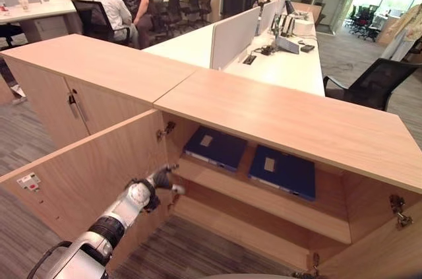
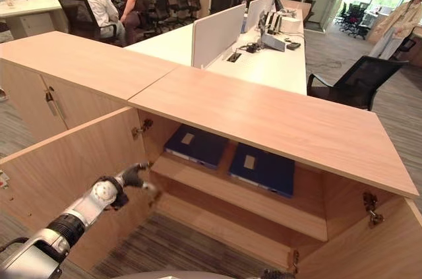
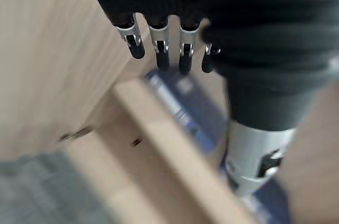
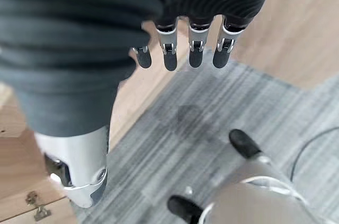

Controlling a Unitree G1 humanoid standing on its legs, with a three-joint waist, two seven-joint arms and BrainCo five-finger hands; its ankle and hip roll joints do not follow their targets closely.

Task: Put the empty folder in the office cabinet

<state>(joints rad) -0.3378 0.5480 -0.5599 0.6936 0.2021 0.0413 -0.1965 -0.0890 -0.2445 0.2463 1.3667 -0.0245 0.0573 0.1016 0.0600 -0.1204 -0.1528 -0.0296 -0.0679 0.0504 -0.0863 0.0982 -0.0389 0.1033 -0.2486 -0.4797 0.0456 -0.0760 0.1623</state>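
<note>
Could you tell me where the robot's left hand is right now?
In the left eye view, the left hand is at the left door's inner edge, below the shelf's left folder.

Left hand (image 1: pixel 160 178) at open cabinet (image 1: pixel 277 117); two folders (image 1: pixel 215 148) on shelf.

Open-plan office, desks (image 1: pixel 198 45) with partition screens (image 1: pixel 232 35), swivel chairs (image 1: pixel 369 84), wooden cabinets (image 1: pixel 99 68)

Head stereo pair looks down into the open cabinet (image 1: pixel 277 121); wrist views look closely along each hand's fingers (image 3: pixel 159 49).
</note>
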